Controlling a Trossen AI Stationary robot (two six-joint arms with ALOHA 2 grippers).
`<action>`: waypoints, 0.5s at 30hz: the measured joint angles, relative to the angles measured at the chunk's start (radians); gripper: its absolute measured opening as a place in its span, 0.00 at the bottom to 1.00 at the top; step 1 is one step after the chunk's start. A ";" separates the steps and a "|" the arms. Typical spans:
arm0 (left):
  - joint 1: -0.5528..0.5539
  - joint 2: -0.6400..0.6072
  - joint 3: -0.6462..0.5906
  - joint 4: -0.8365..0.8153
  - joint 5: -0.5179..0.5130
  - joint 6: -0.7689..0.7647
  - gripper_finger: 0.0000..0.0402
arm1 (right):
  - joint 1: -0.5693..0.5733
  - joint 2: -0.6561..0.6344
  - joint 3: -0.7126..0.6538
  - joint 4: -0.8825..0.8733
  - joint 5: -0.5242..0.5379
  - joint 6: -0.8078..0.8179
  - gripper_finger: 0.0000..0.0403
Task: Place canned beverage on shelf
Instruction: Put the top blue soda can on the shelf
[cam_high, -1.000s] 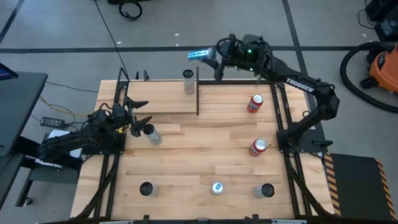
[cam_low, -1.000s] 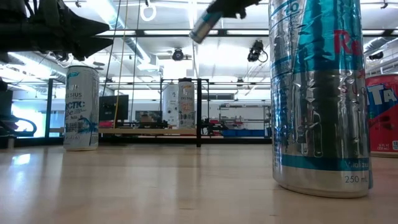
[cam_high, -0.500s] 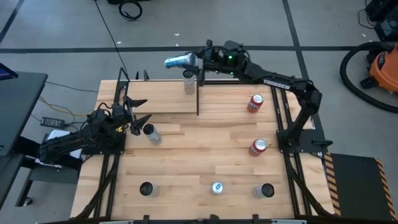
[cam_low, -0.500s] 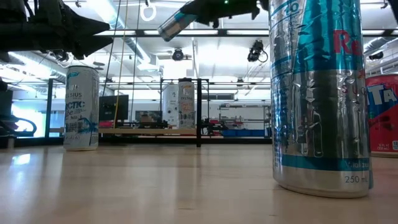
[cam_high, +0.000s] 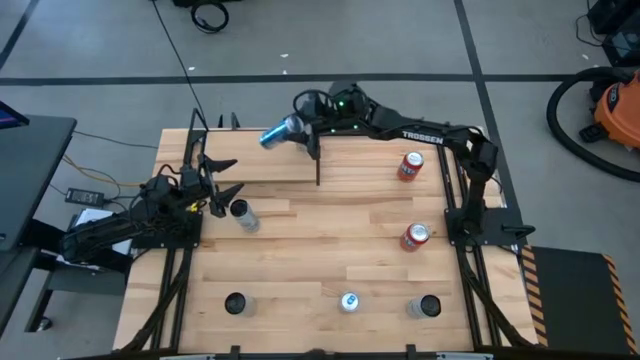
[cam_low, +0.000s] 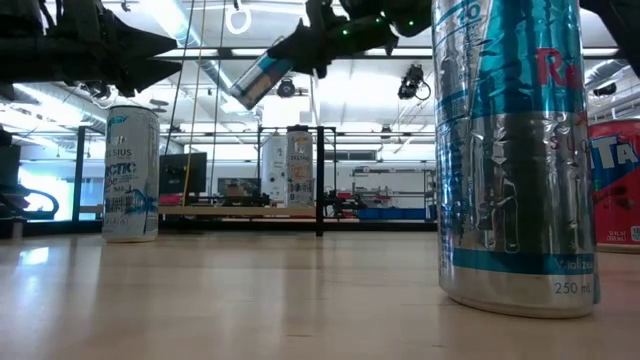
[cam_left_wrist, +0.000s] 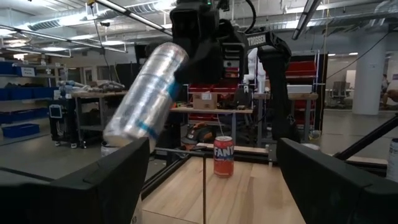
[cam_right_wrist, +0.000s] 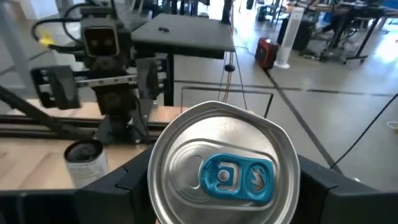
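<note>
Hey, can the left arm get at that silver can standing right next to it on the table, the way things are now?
Probably yes. The left gripper is open and empty, and the silver can stands upright just beside it with bare table around it. The right gripper is far off over the shelf, holding the blue-banded can.

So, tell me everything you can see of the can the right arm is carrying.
The can is a slim silver one with pale-blue bands and a blue pull tab on its unopened lid. The right hand grips it around the body, tilted well off upright, in the air above the shelf. Only the hand touches it.
</note>
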 joint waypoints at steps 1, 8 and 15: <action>0.000 0.000 0.000 0.000 0.000 -0.015 0.88 | -0.002 0.000 0.000 -0.017 -0.002 0.000 0.62; 0.015 0.021 0.015 -0.019 -0.010 -0.045 0.88 | -0.015 0.000 0.001 -0.079 -0.012 -0.002 0.62; 0.100 0.172 0.172 -0.169 -0.047 -0.035 0.88 | -0.008 0.000 0.001 -0.087 -0.073 -0.002 0.62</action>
